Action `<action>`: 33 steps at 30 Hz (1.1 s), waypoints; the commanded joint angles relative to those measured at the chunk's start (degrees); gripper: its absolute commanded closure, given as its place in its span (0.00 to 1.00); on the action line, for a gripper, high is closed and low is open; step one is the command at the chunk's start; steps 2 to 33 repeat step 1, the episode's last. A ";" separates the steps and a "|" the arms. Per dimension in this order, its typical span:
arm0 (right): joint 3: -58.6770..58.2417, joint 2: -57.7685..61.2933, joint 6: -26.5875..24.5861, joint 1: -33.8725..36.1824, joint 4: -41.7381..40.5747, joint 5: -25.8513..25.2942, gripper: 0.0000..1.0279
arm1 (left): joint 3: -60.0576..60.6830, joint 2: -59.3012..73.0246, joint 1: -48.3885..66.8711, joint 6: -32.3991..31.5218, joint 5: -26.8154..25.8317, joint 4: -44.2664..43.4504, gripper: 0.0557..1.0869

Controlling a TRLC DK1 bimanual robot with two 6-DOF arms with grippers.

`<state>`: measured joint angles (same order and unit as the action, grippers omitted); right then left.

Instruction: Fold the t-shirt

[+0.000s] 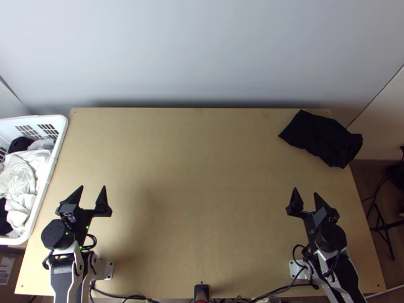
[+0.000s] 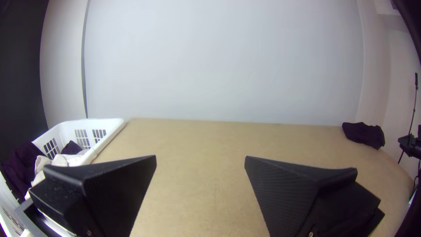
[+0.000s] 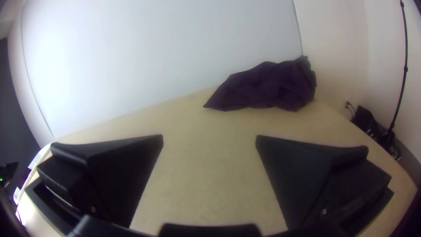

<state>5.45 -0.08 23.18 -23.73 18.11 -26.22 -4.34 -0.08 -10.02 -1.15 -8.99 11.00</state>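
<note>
Right pincer (image 1: 305,191) agape, cloth (image 1: 324,137) beyond

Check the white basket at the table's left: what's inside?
White basket: rumpled white cloth mostly, a dark cloth at the far end, another dark piece nearer the arms' bases. Whatever lies under them is covered; can't tell.

Apparently a robotics lab: 2 arms (image 1: 62,280), 1 wooden table (image 1: 202,177)

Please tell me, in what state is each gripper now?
Left gripper: open, holding nothing.
Right gripper: open, holding nothing.
</note>
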 commanded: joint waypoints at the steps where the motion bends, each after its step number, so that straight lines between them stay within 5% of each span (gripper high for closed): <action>1: -0.09 -0.10 0.29 0.00 0.17 -0.06 0.04 | -0.06 -0.01 0.00 0.00 -0.06 0.07 0.05; 33: -0.09 -0.10 0.29 0.00 0.17 -0.06 0.04 | -0.06 -0.01 0.00 0.00 -0.06 0.07 0.05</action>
